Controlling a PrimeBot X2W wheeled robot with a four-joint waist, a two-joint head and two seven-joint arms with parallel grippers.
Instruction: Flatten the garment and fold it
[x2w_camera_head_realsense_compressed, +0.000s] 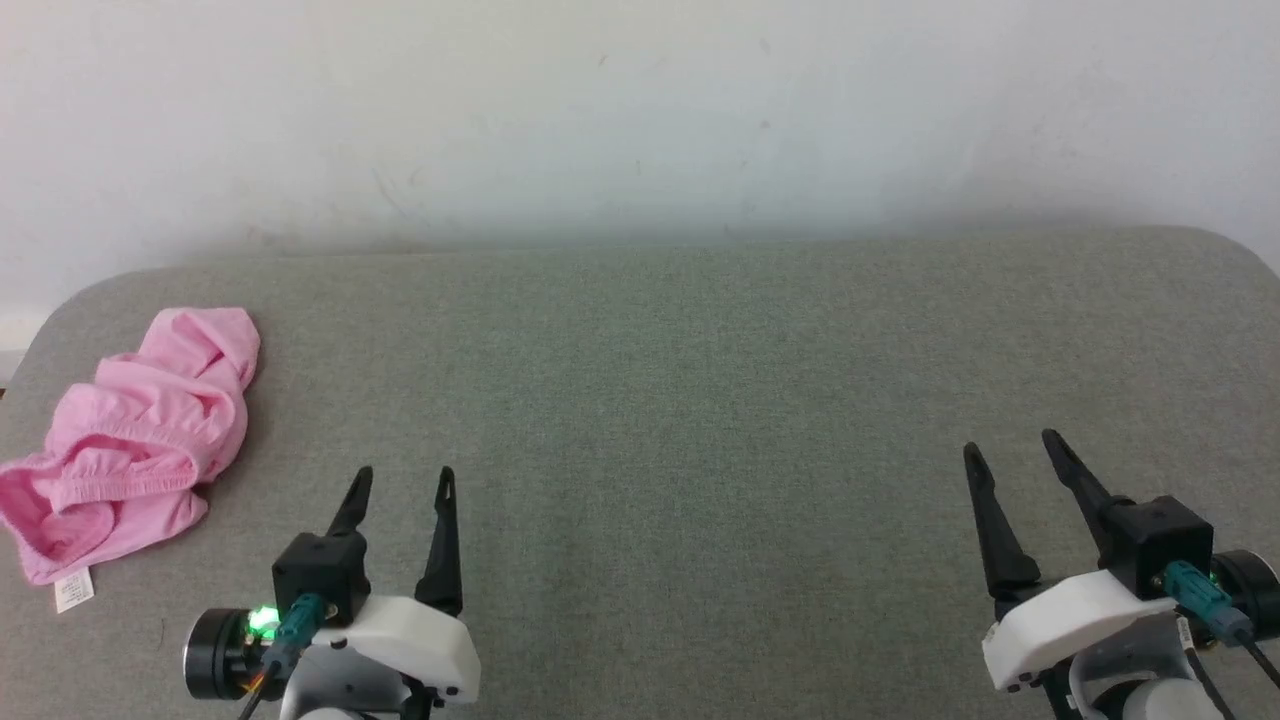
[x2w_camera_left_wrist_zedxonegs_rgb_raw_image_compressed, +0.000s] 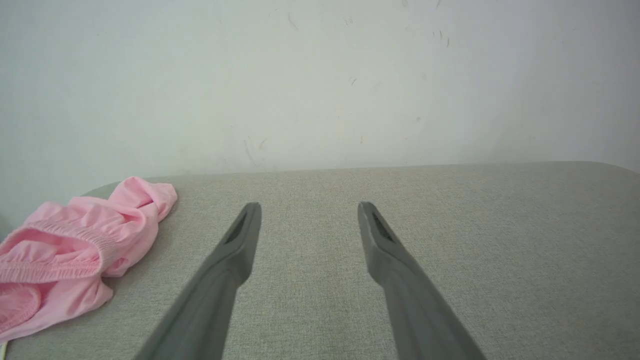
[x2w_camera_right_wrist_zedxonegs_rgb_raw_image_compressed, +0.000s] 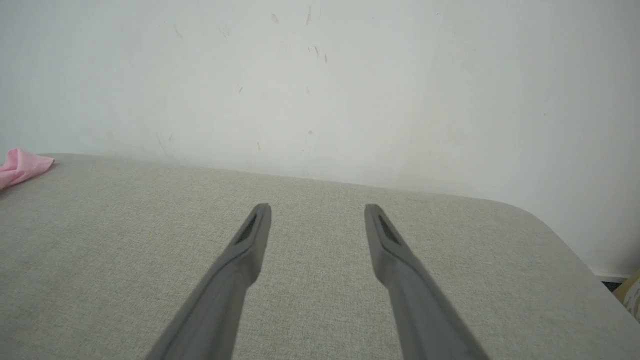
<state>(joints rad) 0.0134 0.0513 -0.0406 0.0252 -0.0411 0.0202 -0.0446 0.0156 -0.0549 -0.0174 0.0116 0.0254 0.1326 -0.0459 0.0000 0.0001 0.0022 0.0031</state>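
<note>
The light-pink garment (x2w_camera_head_realsense_compressed: 135, 440) lies crumpled in a heap at the far left of the grey fabric surface (x2w_camera_head_realsense_compressed: 680, 400), with a small white label (x2w_camera_head_realsense_compressed: 74, 589) sticking out at its near edge. In the left wrist view the garment (x2w_camera_left_wrist_zedxonegs_rgb_raw_image_compressed: 70, 250) sits left of my fingers, apart from them. My left gripper (x2w_camera_head_realsense_compressed: 405, 480) is open over bare fabric to the right of the heap. At the lower right, far from the shirt, my right gripper (x2w_camera_head_realsense_compressed: 1010, 447) is open too. A pink corner of the garment (x2w_camera_right_wrist_zedxonegs_rgb_raw_image_compressed: 22, 166) shows at the left edge of the right wrist view.
A pale wall (x2w_camera_head_realsense_compressed: 640, 110) rises directly behind the surface. The surface has rounded corners at the back left (x2w_camera_head_realsense_compressed: 90, 300) and back right (x2w_camera_head_realsense_compressed: 1240, 250). A wide bare stretch of grey fabric lies between the two grippers.
</note>
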